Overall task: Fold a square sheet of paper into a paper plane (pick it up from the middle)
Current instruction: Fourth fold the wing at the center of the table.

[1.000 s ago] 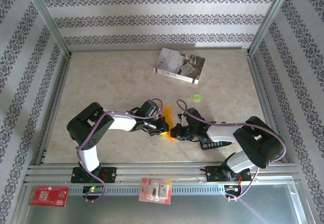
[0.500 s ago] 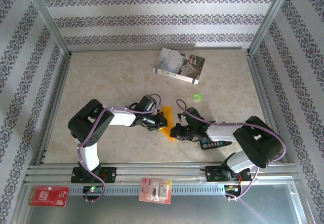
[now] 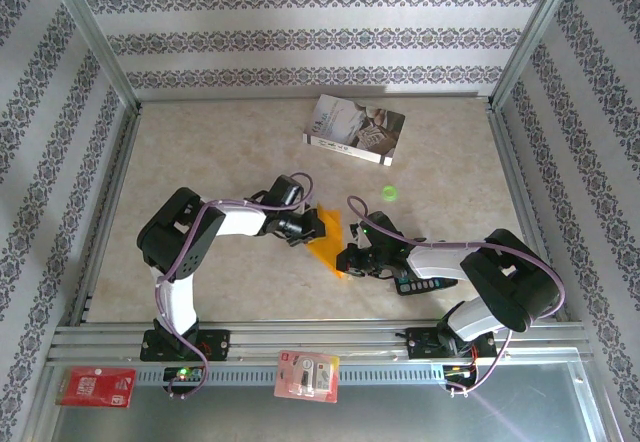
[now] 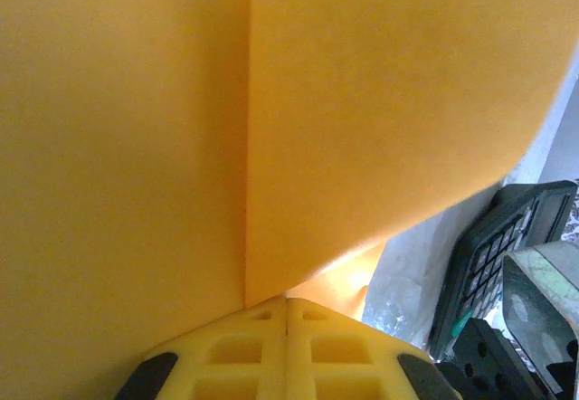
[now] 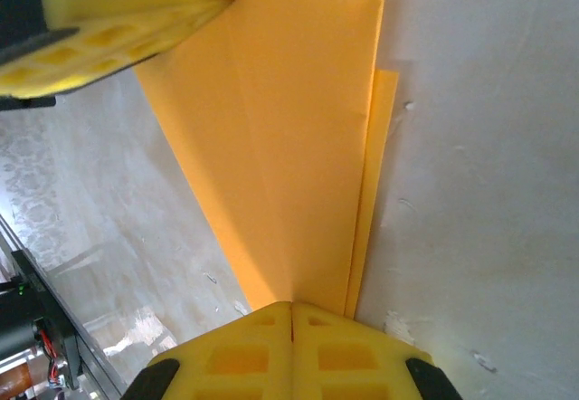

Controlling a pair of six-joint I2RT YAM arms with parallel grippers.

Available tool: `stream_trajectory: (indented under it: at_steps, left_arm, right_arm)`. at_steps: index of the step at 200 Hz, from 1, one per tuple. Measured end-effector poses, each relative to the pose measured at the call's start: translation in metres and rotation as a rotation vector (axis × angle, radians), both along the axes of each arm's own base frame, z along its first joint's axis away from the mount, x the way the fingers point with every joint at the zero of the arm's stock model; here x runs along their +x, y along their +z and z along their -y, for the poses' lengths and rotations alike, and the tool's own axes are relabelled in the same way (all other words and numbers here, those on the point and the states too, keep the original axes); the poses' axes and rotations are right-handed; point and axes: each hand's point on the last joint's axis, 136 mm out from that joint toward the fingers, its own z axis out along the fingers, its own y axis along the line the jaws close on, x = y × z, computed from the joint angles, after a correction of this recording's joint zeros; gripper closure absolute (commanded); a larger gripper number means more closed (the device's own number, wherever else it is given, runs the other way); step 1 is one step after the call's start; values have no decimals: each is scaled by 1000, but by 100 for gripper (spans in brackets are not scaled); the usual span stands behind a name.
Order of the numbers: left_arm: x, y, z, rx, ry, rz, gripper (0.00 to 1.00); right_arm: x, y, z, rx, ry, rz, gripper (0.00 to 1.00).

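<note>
The orange paper sheet (image 3: 331,242) is folded into a narrow wedge and sits near the middle of the table (image 3: 200,162), in the gap between the 2 arms. In the left wrist view its surface (image 4: 362,101) fills most of the picture, with 1 straight crease running down to the fingertips. In the right wrist view the paper (image 5: 298,147) tapers towards the camera, and a second layer shows as a thin strip along its right edge. Whether its lower edge touches the table cannot be told.

The left gripper (image 3: 312,228) is shut and slides along the paper towards the far, wider end, smoothing the fold: in its own camera its yellow fingertips (image 4: 287,314) meet, pressed against the paper. The right gripper (image 3: 347,259) is clamped on the near, pointed end, where its fingertips (image 5: 291,314) press together on the taper. The left gripper's yellow finger (image 5: 136,20) shows at the upper left of the right wrist view.

A black calculator (image 3: 415,285) lies under the right forearm, just beside the paper. A small green round object (image 3: 389,194) lies further back, and a grey-white printed book (image 3: 355,129) lies near the far wall. On the metal shelf in front of the arm bases lie a red packet (image 3: 97,386) and a blister pack (image 3: 308,375).
</note>
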Motion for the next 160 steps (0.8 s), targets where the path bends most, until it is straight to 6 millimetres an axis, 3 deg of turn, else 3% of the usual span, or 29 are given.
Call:
stream_trajectory:
  at_steps: [160]
  left_arm:
    - [43, 1, -7, -19, 26, 3, 98]
  right_arm:
    - [4, 0, 0, -10, -3, 15, 100]
